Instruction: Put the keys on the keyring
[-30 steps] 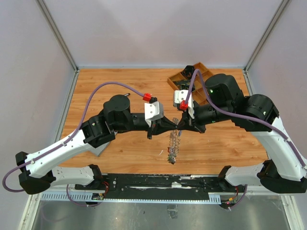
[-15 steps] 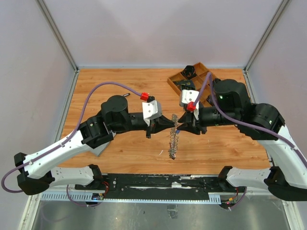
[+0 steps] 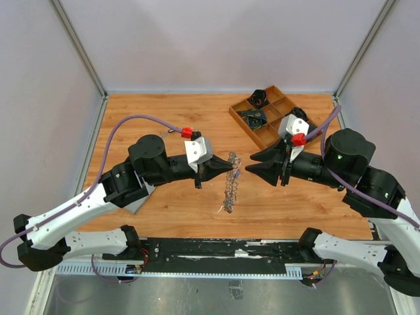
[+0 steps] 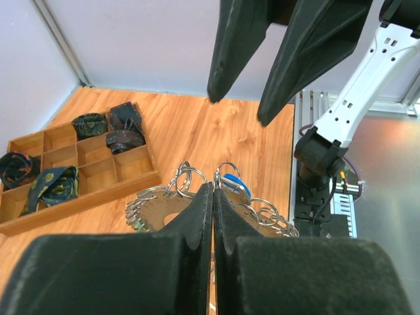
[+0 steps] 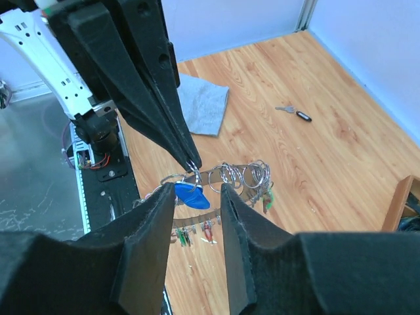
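Observation:
The keyring (image 3: pixel 230 187) is a metal band crowded with small rings and tagged keys. It hangs above the table from my left gripper (image 3: pixel 234 170), which is shut on one small ring at its top (image 4: pixel 227 172). A blue-tagged key (image 5: pixel 191 195) dangles from that ring. My right gripper (image 3: pixel 249 164) stands open just right of it, its fingers either side of the blue tag in the right wrist view without touching it. Green and red tagged keys (image 5: pixel 197 231) hang lower on the band. A loose black-tagged key (image 5: pixel 296 113) lies on the table.
A wooden compartment tray (image 3: pixel 244 119) with dark bundles sits at the back right. A grey cloth (image 5: pixel 200 102) lies on the wood under my left arm. Metal frame posts and pale walls bound the table.
My right gripper has opened and drawn back to the right, away from the left gripper. The left gripper has closed fully and still holds the keyring, shifted slightly left.

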Available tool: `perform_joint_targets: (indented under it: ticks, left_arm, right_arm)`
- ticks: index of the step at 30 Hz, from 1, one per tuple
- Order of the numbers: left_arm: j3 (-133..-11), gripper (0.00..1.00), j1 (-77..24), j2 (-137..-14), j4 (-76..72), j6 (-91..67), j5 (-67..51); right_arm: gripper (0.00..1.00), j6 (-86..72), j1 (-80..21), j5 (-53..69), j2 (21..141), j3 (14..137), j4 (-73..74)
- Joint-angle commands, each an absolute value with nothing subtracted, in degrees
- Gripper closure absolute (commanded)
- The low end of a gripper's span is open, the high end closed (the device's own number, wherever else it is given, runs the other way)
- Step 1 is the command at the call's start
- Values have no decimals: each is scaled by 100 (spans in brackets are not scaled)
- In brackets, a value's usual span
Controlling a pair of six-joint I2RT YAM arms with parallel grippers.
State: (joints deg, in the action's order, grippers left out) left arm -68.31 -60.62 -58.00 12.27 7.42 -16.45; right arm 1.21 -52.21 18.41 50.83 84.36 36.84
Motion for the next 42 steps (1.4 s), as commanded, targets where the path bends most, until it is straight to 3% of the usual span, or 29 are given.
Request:
perform_joint_targets:
  ticks: [1, 14, 32, 35, 42]
  left_arm:
    - [-6845, 99, -6115, -5634, 676, 742, -1591]
    - [-6876, 100, -6114, -5610, 747, 791, -1412]
    - [-6901, 99, -6110, -5555, 739, 832, -1296]
    - [-6897, 99, -6111, -5551, 738, 833, -1284]
    - [-6897, 99, -6117, -5563, 741, 830, -1266]
  right_arm:
    - [63, -482, -5292, 1904, 5148, 8249, 3304]
    - [68, -2091, -5296, 1251, 4940, 7767, 2655]
    - [65, -2276, -5291, 1459, 5123, 7651, 2775]
    - [69, -2276, -5292, 1493, 5124, 7641, 2779]
    - [92, -2283, -5295, 1586, 5089, 7623, 2728]
